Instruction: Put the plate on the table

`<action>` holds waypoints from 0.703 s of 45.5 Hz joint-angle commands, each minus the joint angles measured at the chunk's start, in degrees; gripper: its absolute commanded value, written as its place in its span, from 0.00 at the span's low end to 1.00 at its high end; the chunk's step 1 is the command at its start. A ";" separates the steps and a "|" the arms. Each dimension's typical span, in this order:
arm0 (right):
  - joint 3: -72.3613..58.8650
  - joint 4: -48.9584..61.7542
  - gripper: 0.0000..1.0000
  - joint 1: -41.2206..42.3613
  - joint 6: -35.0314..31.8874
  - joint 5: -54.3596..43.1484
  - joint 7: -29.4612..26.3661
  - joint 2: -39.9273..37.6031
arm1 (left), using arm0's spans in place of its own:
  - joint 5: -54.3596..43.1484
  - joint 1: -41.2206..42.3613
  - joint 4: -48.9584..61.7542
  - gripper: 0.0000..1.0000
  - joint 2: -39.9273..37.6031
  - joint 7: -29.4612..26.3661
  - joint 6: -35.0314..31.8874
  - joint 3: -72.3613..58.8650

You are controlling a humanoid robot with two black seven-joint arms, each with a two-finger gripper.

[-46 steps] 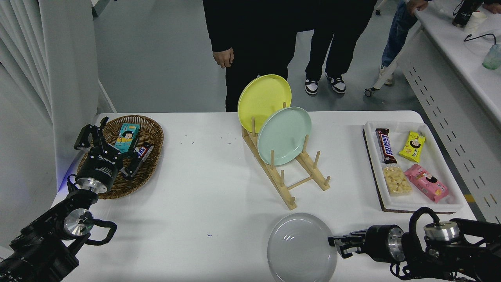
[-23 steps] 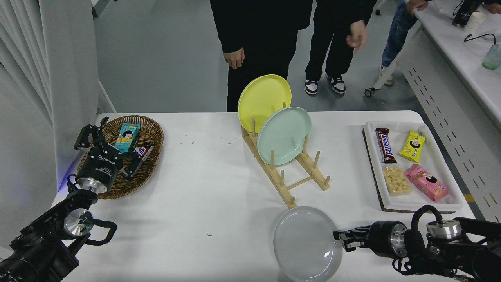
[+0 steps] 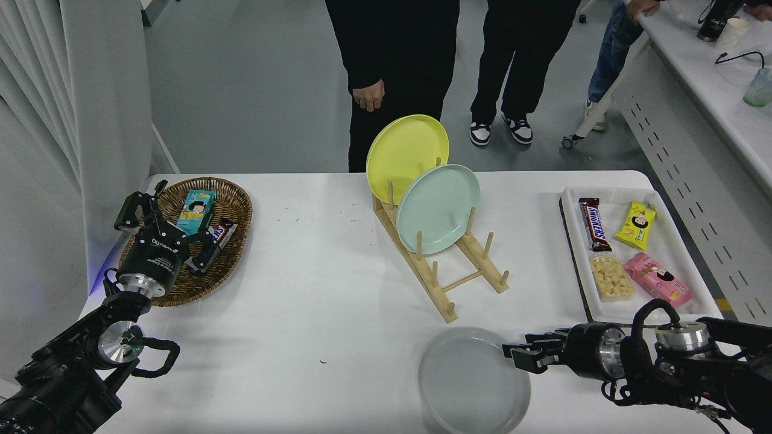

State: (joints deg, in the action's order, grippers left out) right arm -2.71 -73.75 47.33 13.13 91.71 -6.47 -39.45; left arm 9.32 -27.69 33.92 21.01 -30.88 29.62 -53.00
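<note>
The right gripper [image 3: 520, 355] reaches in from the table's right edge, low over the near edge, with its fingers opened at the right rim of the plate [image 3: 473, 380]. The plate is a round, light grey disc, smooth and matte, with a shallow raised rim. It lies flat or nearly flat at the near edge of the table [image 3: 313, 289], right of centre, directly to the gripper's left. Whether its underside fully rests on the white tabletop cannot be told. Being round, it has no long axis. The right arm is much the nearer; pulling away looks like the step that remains.

Just beyond the plate stands a pale wooden peg rack [image 3: 443, 265], holding an upright mint green plate [image 3: 438, 208] and a yellow plate [image 3: 407, 150] behind it. Along the right edge sits a white food tray [image 3: 693, 307] of wrapped snacks. At the left edge is a brown woven basket [image 3: 238, 202], with the left gripper [image 3: 166, 232] parked over it, fingers spread. People in dark clothes stand at the far side.
</note>
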 commanded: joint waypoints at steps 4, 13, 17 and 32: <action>0.07 -0.08 1.00 4.51 -1.44 -3.81 -1.71 -3.09 | 0.00 0.00 0.00 0.98 0.00 -0.06 0.00 0.00; 0.16 -0.08 1.00 8.12 -1.80 -10.14 -2.94 -4.23 | 0.00 0.00 0.00 0.98 0.00 -0.06 0.00 0.00; 0.16 0.53 1.00 8.83 -3.02 -15.14 -3.03 -4.32 | 0.00 0.00 0.00 0.98 0.00 -0.06 0.00 0.00; 0.25 5.98 1.00 13.31 -7.33 -36.23 -3.03 -4.41 | 0.00 0.00 0.00 0.98 0.00 -0.06 0.00 0.00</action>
State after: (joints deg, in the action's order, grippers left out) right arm -2.48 -71.12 57.21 9.19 69.44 -9.28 -43.45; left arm 9.32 -27.69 33.91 21.01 -30.94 29.62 -53.00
